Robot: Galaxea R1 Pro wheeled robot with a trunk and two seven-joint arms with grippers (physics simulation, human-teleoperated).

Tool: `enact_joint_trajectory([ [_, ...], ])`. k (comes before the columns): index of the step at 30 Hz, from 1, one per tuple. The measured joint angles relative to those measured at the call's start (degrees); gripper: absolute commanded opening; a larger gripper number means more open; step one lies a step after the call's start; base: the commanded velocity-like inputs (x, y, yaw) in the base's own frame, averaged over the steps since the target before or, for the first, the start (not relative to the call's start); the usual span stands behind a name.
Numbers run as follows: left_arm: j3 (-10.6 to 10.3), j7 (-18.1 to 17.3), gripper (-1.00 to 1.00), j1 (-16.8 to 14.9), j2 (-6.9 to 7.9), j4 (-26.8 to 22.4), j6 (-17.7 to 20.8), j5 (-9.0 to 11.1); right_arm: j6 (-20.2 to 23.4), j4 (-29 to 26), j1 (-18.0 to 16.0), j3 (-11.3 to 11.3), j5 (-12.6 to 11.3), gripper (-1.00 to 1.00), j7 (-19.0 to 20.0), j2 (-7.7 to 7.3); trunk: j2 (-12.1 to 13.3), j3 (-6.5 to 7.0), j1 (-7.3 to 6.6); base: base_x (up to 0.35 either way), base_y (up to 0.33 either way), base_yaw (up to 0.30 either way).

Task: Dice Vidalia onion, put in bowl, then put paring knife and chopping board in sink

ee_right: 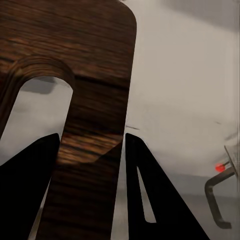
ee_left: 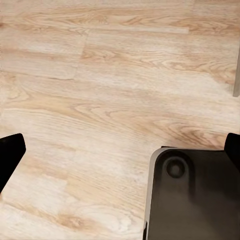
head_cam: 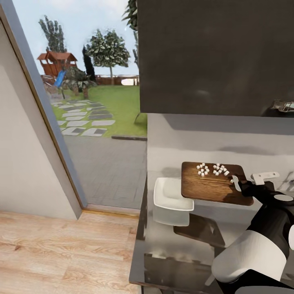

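Observation:
My right gripper (head_cam: 241, 185) is shut on the right short edge of the brown chopping board (head_cam: 208, 185) and holds it above the glossy grey countertop (head_cam: 163, 245). The diced onion (head_cam: 212, 168), several tiny white cubes, lies on the board's far side. The board's left end overlaps the right rim of the white square bowl (head_cam: 169, 200). In the right wrist view the board (ee_right: 90, 75) sits between the dark fingers (ee_right: 150, 190), beside its handle slot. My left gripper (ee_left: 120, 147) is open over the wooden floor. The paring knife is out of view, and my right arm hides the sink basin.
The chrome tap (ee_right: 217, 195) with its red knob (ee_right: 219, 168) stands close to my right hand. A dark wall cabinet (head_cam: 216, 57) hangs above the counter. A glass door (head_cam: 94, 102) to the garden is on the left. My dark base (ee_left: 195, 195) rests on the floor.

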Motion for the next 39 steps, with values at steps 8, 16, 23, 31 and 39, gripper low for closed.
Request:
enact_joint_trajectory([
  [8,0.0,0.0,1.00,-0.1,-0.02,0.0,0.2,0.0,-0.5,0.0,0.0,0.0,0.0,-1.00,0.0,-0.01,0.0,-0.01,-0.03,0.214,0.090,0.000],
  [16,0.0,0.0,1.00,-0.1,-0.03,0.0,0.0,0.0,-0.5,0.0,0.0,0.0,0.0,-1.00,0.0,0.00,0.0,0.00,0.00,0.076,0.034,0.000],
  [23,0.0,0.0,1.00,-0.1,-0.08,0.4,0.0,0.0,-0.5,0.0,0.0,0.0,1.6,-1.00,0.0,0.00,0.0,-0.01,0.00,0.002,0.001,0.000],
  [31,0.0,-0.1,1.00,-0.1,-0.77,0.8,0.0,0.0,-0.5,0.0,0.0,0.0,3.3,-1.00,0.0,0.00,0.0,0.00,0.01,-0.085,0.000,0.000],
  [39,0.0,-0.1,1.00,-0.1,-0.79,0.8,0.0,0.0,-0.5,0.0,0.0,0.0,3.3,-1.00,0.0,0.00,0.0,0.00,0.00,-0.015,0.000,0.000],
])
